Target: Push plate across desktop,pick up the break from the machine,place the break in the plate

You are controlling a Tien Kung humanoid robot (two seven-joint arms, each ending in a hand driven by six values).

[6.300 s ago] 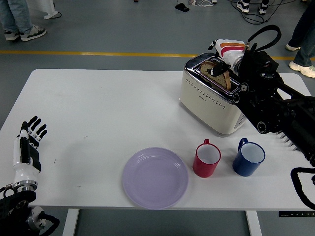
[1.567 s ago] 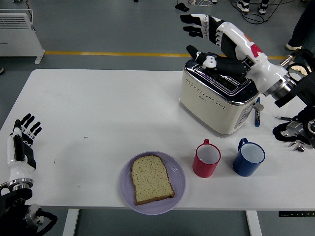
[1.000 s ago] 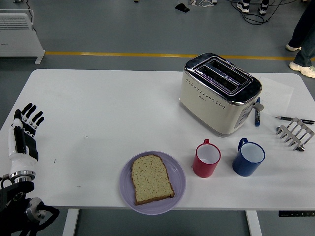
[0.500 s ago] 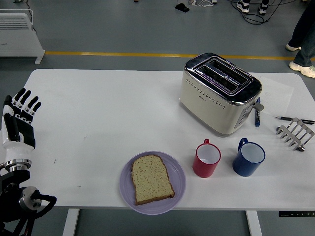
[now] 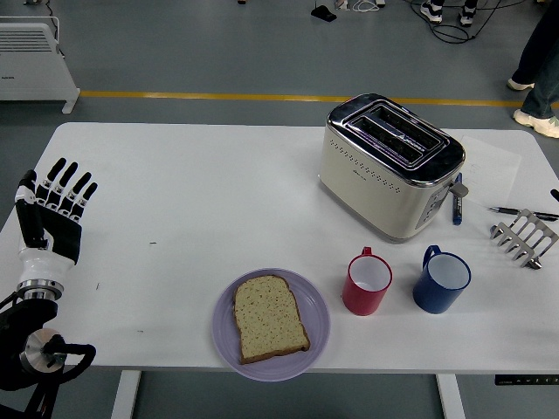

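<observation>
A slice of bread (image 5: pixel 269 319) lies flat on the purple plate (image 5: pixel 224 339) near the table's front edge, left of centre. The cream and chrome toaster (image 5: pixel 391 166) stands at the back right with both slots empty. My left hand (image 5: pixel 54 208) is raised over the table's left edge, fingers spread and holding nothing, far from the plate. My right hand does not show; only a small dark tip (image 5: pixel 555 194) pokes in at the right edge, and I cannot tell what it is.
A red mug (image 5: pixel 367 281) and a blue mug (image 5: pixel 441 279) stand right of the plate, in front of the toaster. A blue marker (image 5: pixel 456 209), a pen (image 5: pixel 515 210) and a metal rack (image 5: pixel 524 236) lie at the right.
My left hand has risen and shifted right, in over the table's left edge, fingers still spread. A dark tip has appeared at the right edge. The bread has moved from the toaster to the plate; the toaster has not moved.
</observation>
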